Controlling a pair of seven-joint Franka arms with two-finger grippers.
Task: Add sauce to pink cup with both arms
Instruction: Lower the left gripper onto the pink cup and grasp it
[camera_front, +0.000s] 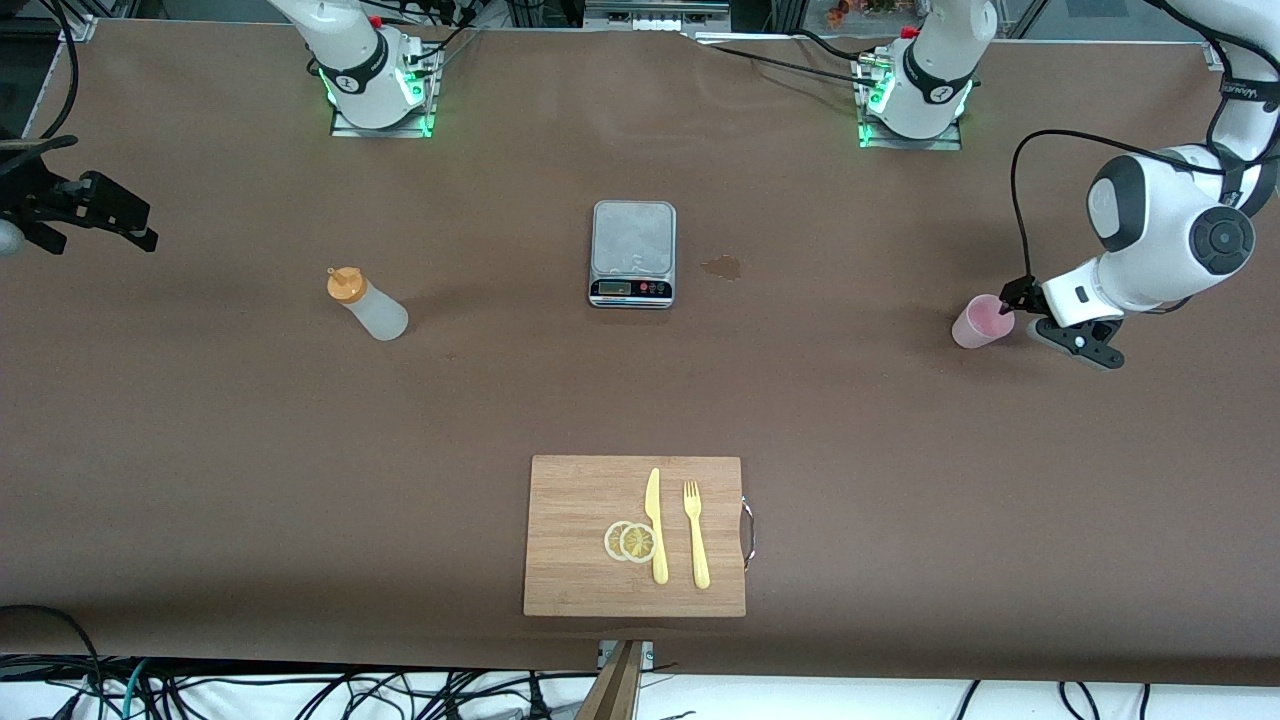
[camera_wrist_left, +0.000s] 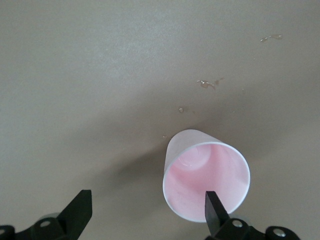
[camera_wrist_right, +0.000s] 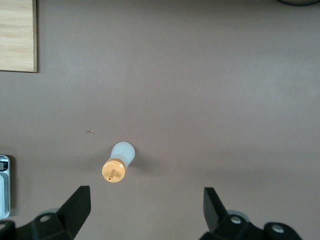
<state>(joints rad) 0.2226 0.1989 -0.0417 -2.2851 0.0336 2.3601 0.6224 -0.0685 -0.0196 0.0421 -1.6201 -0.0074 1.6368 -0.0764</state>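
The sauce bottle (camera_front: 367, 307), whitish with an orange cap, stands upright toward the right arm's end of the table. In the right wrist view the bottle (camera_wrist_right: 118, 163) is seen from above. My right gripper (camera_front: 97, 226) hangs open over the table's edge at that end, well apart from the bottle; the gap of the right gripper (camera_wrist_right: 146, 201) holds nothing. The pink cup (camera_front: 981, 321) stands upright toward the left arm's end. My left gripper (camera_front: 1045, 325) is open right beside it. In the left wrist view one fingertip (camera_wrist_left: 214, 207) overlaps the rim of the cup (camera_wrist_left: 206, 174), while the left gripper (camera_wrist_left: 148, 206) holds nothing.
A grey kitchen scale (camera_front: 633, 252) sits mid-table near the bases, with a small wet stain (camera_front: 722, 266) beside it. A wooden cutting board (camera_front: 570, 540) with a yellow knife (camera_front: 656, 525), fork (camera_front: 696, 533) and lemon slices (camera_front: 630, 541) lies near the front edge.
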